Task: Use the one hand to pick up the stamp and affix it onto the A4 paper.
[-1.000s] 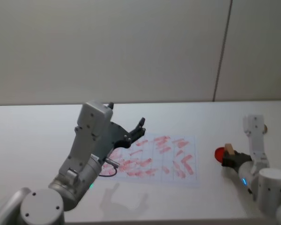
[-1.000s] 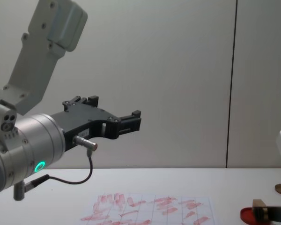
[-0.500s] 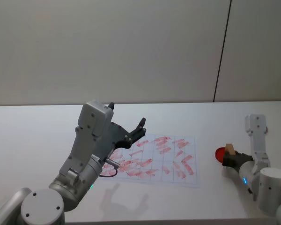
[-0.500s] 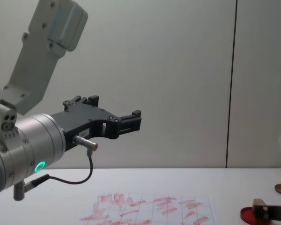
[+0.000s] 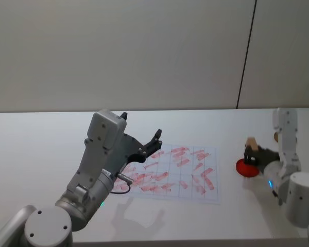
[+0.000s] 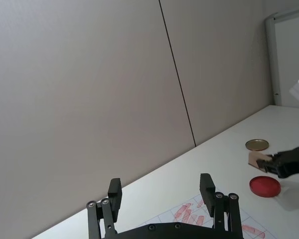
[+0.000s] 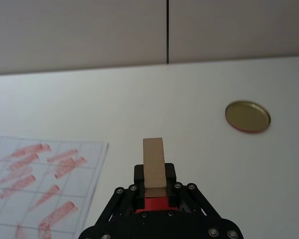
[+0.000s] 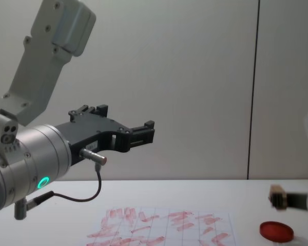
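The stamp [image 7: 154, 162], a small tan wooden block, stands upright between the fingers of my right gripper [image 7: 155, 175], which is shut on it. In the chest view the stamp [image 8: 277, 195] hangs clear above the red round disc [image 8: 276, 231], with the right gripper [image 8: 283, 200] reaching in from the right edge. From the head, the stamp [image 5: 251, 143] and right gripper [image 5: 253, 153] are just right of the A4 paper [image 5: 170, 172], a gridded white sheet covered in red marks. My left gripper [image 5: 139, 127] is parked open, raised over the paper's left side.
The red disc [image 5: 247, 168] lies on the white table a little right of the paper. A brass-coloured disc [image 7: 247, 116] lies farther back on the right. The left arm's black cable [image 8: 87, 195] dangles above the paper's left part [image 8: 118, 223].
The right gripper has lifted the stamp up off the red disc, which now shows whole beneath it. The left arm has stayed still.
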